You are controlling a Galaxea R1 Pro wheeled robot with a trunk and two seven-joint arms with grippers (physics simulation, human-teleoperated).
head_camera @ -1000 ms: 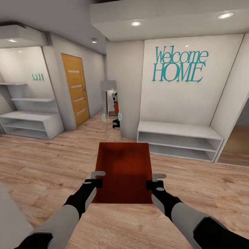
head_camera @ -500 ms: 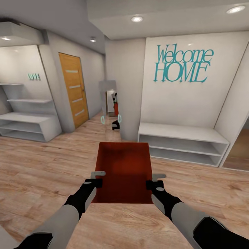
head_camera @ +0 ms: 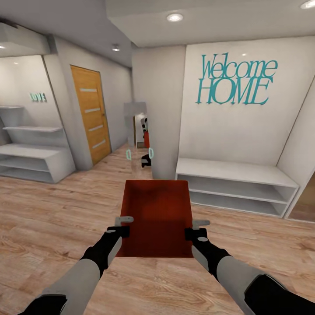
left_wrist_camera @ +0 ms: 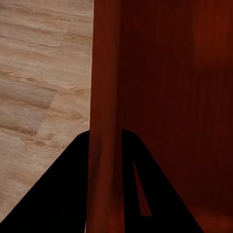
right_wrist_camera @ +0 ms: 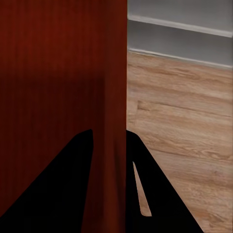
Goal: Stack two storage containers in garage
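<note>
One orange-red storage container (head_camera: 157, 214) hangs in front of me above light wood-plank flooring, held level between both arms. My left gripper (head_camera: 124, 225) is shut on its left wall, and my right gripper (head_camera: 194, 229) is shut on its right wall. In the left wrist view the thin red wall (left_wrist_camera: 104, 145) runs between the two black fingers. The right wrist view shows the same for the other wall (right_wrist_camera: 115, 136). The tub's inside looks empty.
A white low shelf bench (head_camera: 236, 181) stands ahead on the right under a teal "Welcome HOME" sign (head_camera: 234, 78). A white pillar (head_camera: 159, 113) is straight ahead with a narrow corridor (head_camera: 139, 140) to its left. A wooden door (head_camera: 91, 116) and white shelves (head_camera: 30, 153) are at left.
The whole view has shifted: the bench and sign have grown and slid right, the left shelves slid left, so the camera moved forward. The container stays held the same way.
</note>
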